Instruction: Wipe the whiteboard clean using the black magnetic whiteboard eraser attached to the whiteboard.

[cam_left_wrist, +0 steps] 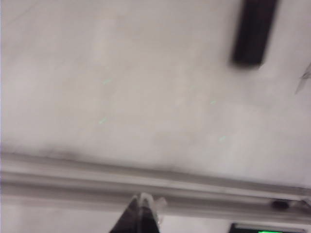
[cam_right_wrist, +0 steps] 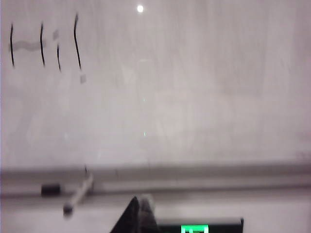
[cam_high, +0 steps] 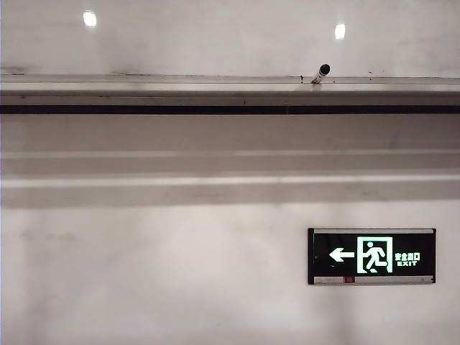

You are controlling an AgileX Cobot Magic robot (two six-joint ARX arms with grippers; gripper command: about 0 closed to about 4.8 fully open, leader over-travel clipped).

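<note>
Although only part of it shows, at the frame edge of the left wrist view, the eraser [cam_left_wrist: 254, 31] reads as a small, stiff black block with straight sides, clinging flat to the board [cam_left_wrist: 146, 87] well above the tray rail [cam_left_wrist: 146, 182]. I judge it light and rigid, held on by its magnet alone, so it should come away with a modest pull or a tilt off one long edge; a pinch across its two long sides looks the surest hold, since the flat faces give square purchase, though the smooth casing may slip if taken only at a corner. Neither gripper carries anything: the left gripper [cam_left_wrist: 142, 203] sits with its jaws pressed together low in front of the rail, and the right gripper [cam_right_wrist: 141, 204] is likewise closed and empty, just before the rail. Both would need to open before any grasp. From the right wrist, black strokes [cam_right_wrist: 43, 43] mark the board, with broad bare surface beside them for sweeping. A marker [cam_right_wrist: 78, 193] lies slanted on the rail near a small dark object too blurred to name, and an exit sign [cam_high: 371, 256] hangs on the wall below; I would keep wipes above the rail so the marker is not knocked off.
</note>
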